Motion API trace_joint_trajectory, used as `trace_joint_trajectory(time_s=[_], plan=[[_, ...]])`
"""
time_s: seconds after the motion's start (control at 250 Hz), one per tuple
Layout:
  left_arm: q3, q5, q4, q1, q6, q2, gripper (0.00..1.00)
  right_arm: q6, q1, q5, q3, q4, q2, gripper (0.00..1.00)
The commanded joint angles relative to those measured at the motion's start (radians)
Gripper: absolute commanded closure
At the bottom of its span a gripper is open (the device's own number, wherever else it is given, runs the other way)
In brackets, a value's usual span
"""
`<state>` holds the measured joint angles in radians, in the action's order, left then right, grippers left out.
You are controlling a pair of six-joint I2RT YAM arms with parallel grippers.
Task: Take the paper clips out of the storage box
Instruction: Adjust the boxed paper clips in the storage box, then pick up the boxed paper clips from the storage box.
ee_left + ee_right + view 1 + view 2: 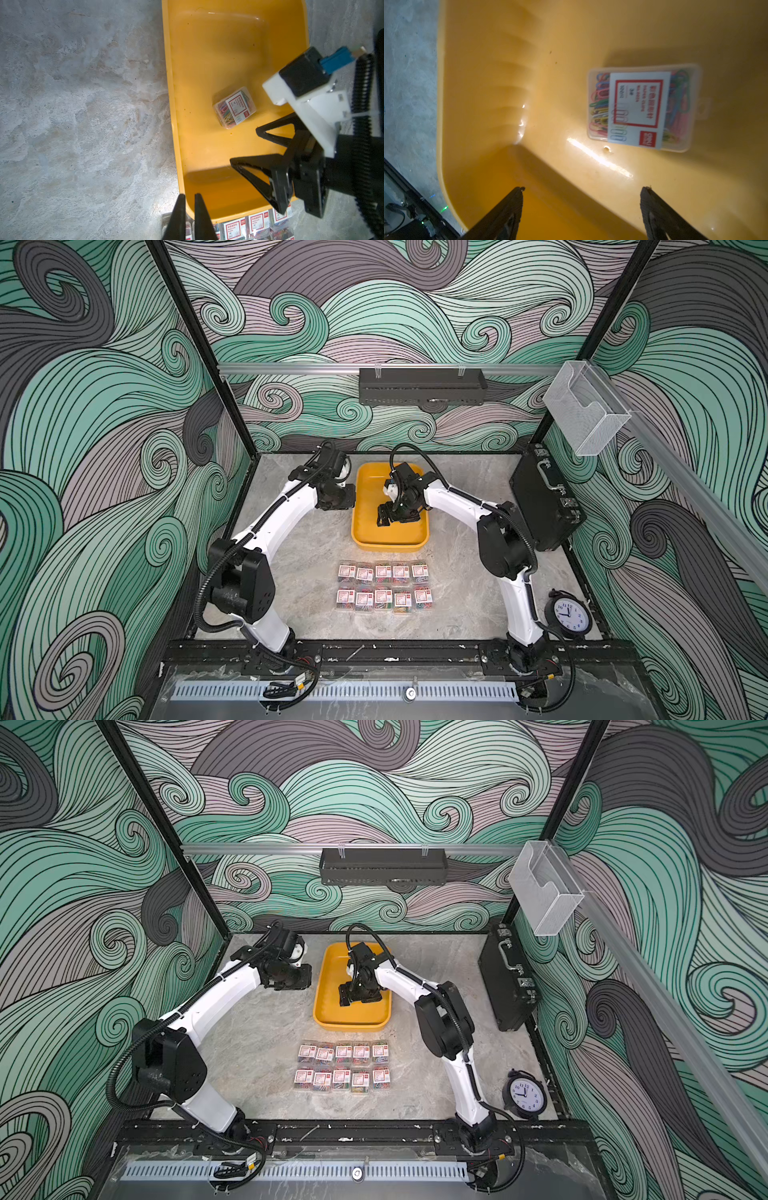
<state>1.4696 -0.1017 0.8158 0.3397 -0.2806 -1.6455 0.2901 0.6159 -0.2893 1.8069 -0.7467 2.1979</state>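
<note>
While the right gripper [583, 188] hangs inside the shallow rectangular yellow plastic storage box [390, 548], its two black triangular fingers [512, 199] stand spread wide with nothing between them. One small clear plastic box of multicoloured paper clips [641, 108] lies flat on the yellow floor, white-and-red label up. It is just ahead of the fingertips, apart from them and touching no wall. In both top views this last box cannot be made out beneath the right arm.

The storage box sits at the centre of the frame on the grey marbled tabletop [311, 572]. Just below it, apart from its rim, ten more clear boxes of paper clips [384, 585] lie label-up in two neat rows of five on the bare table, at lower centre of the frame.

The left gripper [190, 195] is held outside the storage box, by its left side in the top views. Its fingers are pressed nearly together, only a thin slit between them, and they pinch nothing.

At the right edge of the tabletop a black briefcase with metal latches [544, 506] stands on its side against the wall. A round black alarm clock [569, 614] sits at lower right, near the right arm's base. A silvery-white wire-mesh bin [586, 410] hangs from a rail at upper right.
</note>
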Motion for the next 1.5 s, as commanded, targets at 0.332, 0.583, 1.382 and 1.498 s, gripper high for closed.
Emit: trace_joint_trajectory(time_s=[0.332,0.583,1.382,1.498], plan=[[-0.003,0.015,0.045,0.010,0.011,0.033,0.89,0.084,-0.045,-0.014,0.189,0.013,0.163,0.09],[-0.009,0.019,0.047,0.010,0.011,0.033,0.89,0.016,-0.040,0.034,0.322,-0.060,0.237,0.10],[-0.031,0.016,0.038,0.010,0.002,0.039,0.89,-0.090,0.051,0.388,0.387,-0.197,0.256,0.47],[-0.038,0.016,0.034,0.010,0.002,0.045,0.89,-0.085,0.052,0.380,0.381,-0.198,0.218,0.47]])
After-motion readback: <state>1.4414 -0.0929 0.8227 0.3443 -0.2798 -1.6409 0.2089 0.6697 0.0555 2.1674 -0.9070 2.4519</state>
